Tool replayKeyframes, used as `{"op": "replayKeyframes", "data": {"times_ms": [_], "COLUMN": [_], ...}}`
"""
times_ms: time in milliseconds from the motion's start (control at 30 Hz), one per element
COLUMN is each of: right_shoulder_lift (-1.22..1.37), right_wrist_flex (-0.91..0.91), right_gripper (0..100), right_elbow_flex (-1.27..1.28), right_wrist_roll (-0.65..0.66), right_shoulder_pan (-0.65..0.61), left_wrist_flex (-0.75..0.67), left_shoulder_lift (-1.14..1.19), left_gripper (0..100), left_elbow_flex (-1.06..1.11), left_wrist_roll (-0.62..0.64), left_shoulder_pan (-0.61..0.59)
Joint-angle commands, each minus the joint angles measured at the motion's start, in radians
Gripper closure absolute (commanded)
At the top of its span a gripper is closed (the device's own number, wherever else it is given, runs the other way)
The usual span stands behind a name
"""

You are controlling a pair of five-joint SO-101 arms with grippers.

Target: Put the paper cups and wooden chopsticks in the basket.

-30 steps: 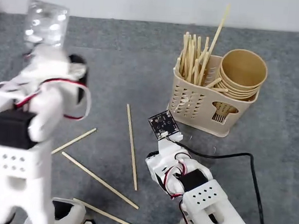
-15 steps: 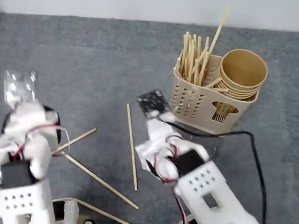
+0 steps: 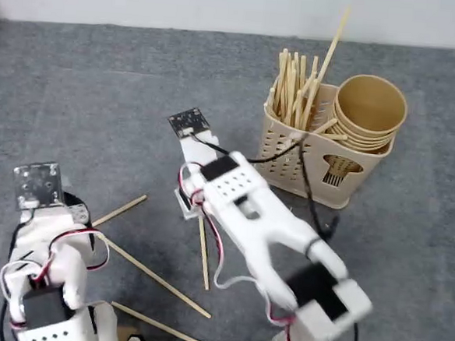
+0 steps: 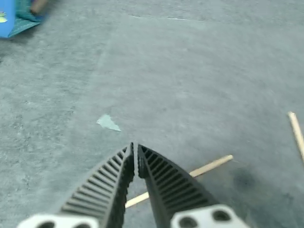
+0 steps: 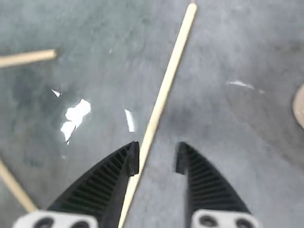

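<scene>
One chopstick [image 5: 166, 85] lies flat, long axis near-vertical, mid-frame. Right claw [image 5: 156, 156] hangs over it, part-open, empty. Left claw [image 4: 135, 149] closed, empty.

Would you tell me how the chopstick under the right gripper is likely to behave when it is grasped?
The chopstick looks thin, straight and wooden, so it is probably stiff and light. It lies flat on the mat, so the open right gripper may nudge it. It looks rounded, so it might roll or pivot.

Left arm [image 3: 55, 240] and right arm [image 3: 263, 224]: white printed shells, perforated covers, black servos, red/white/black wiring, black ribbed fingers [image 4: 107, 187] ahead of white screw-holed mounts, black cable [image 3: 307, 198] behind right's.
</scene>
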Motion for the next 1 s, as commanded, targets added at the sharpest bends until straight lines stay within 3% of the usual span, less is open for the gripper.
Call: {"op": "replayKeyframes", "data": {"times_ms": [0, 267, 400, 500, 833, 967], "right_shoulder_lift": [0.085, 0.286, 0.341, 0.343, 0.217, 0.122], "right_wrist_flex": [0.013, 0.013, 0.015, 0.035, 0.349, 0.475], "right_gripper": [82.4, 88.5, 99.5, 99.0, 99.1, 99.1], "right_elbow_flex": [-0.144, -0.305, -0.321, -0.319, -0.546, -0.661], "right_wrist_roll": [-0.014, -0.014, -0.012, -0.011, -0.011, 0.057], "right_shoulder_pan": [-0.007, -0.004, 0.005, 0.021, 0.033, 0.033], "left_wrist_flex": [-0.041, -0.021, -0.009, -0.009, -0.015, -0.014], "left_shoulder_lift": [-0.069, -0.161, -0.172, -0.172, -0.172, -0.172], "left_gripper": [99, 99, 99, 99, 99, 99], "left_elbow_flex": [0.053, 0.099, 0.104, 0.105, 0.116, 0.116], "left_wrist_roll": [-0.012, -0.014, -0.038, -0.038, -0.04, -0.04], "left_shoulder_pan": [-0.015, -0.015, -0.014, -0.014, -0.014, -0.014]}}
